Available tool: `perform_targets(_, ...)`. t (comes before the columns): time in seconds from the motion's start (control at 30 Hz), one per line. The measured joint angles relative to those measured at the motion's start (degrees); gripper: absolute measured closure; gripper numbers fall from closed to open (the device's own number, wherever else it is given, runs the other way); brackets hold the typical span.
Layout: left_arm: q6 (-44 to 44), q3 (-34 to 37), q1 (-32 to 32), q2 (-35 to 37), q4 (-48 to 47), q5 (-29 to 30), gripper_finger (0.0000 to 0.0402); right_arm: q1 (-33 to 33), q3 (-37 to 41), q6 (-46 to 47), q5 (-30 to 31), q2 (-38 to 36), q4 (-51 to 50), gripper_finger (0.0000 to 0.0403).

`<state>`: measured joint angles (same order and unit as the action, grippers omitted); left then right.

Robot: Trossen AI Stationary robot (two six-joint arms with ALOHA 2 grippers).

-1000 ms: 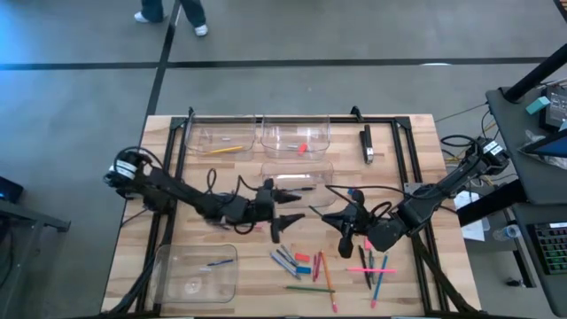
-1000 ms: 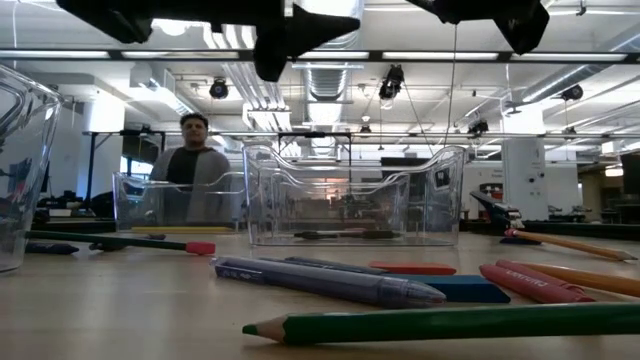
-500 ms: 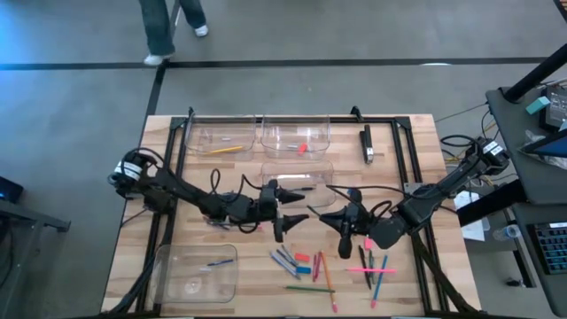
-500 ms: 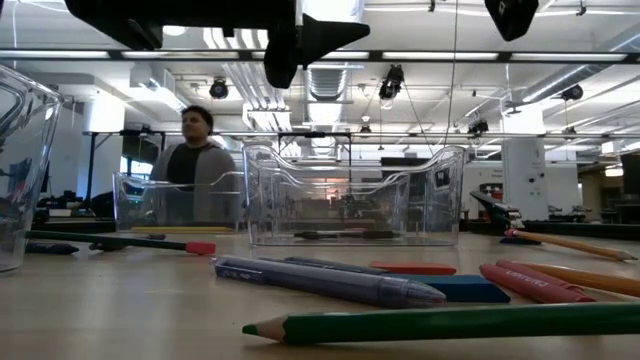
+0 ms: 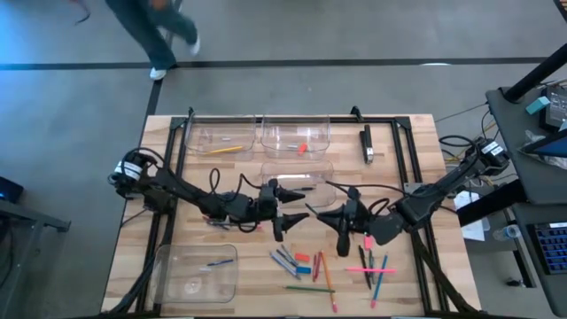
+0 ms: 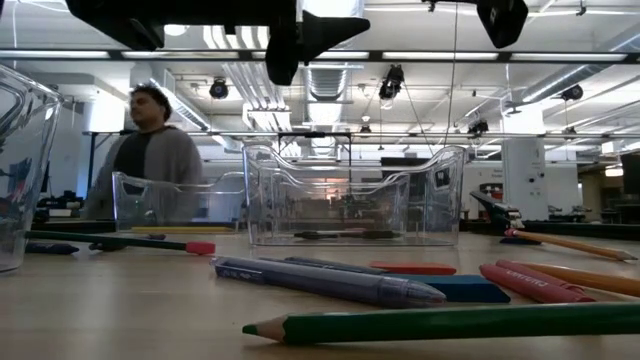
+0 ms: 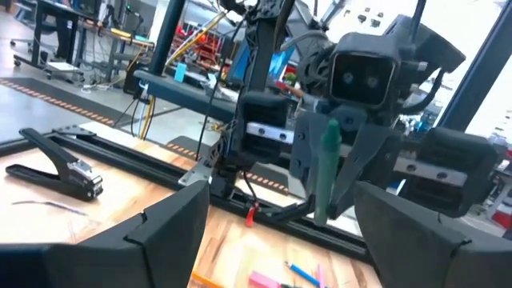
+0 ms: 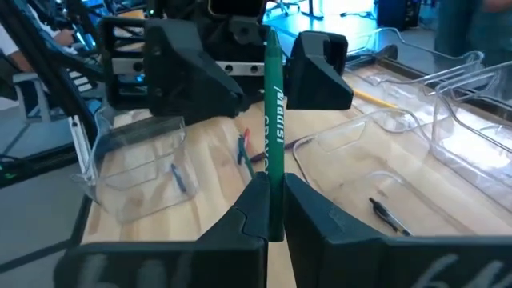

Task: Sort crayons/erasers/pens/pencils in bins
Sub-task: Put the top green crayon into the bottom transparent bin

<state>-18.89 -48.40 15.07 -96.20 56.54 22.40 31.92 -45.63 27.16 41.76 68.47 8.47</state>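
My right gripper [image 5: 324, 214] hovers over the table's middle, shut on a green crayon [image 8: 272, 112] that points toward the table's left. My left gripper [image 5: 297, 213] faces it, open. Its two fingers [image 8: 192, 72] stand on either side of the crayon's free end without touching it; the left wrist view shows the crayon [image 7: 326, 172] in that gap. Several crayons, pens and pencils [image 5: 306, 264] lie loose near the front edge. Four clear bins stand on the table: far left [image 5: 205, 133], far middle [image 5: 321, 133], centre [image 5: 323, 168], near left [image 5: 173, 266]. My right gripper pinches the green crayon between its two fingers at the end nearest the wrist [image 8: 273, 172]. The fingers reach roughly level from the table's right and lie along the crayon. The crayon sticks straight out past the fingertips, lifted clear of the table.
A second scatter of sticks [image 5: 372, 266] lies near the front right. A black clip-like tool [image 5: 366, 144] rests at the far right. A black metal frame [image 5: 399, 120] borders the tabletop. A person [image 6: 145, 150] walks beyond the far edge.
My right gripper has swung its tip a little toward my left gripper, bringing the crayon's free end between the left fingers. Both hands have otherwise stayed in place. The person beyond the table has walked to the left.
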Motion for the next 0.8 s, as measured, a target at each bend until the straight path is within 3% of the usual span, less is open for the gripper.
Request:
perform_targets(0.4,0.21,0.0,0.0,0.0,-0.05,-3.48,0.0107,-0.54,0.17,-2.15,-1.36,7.59,7.65,0.039)
perform_targets(0.8,0.22,0.0,0.0,0.0,-0.1,-4.83,0.0115,-0.59,0.17,-4.69,-1.18,6.05,9.02,0.039)
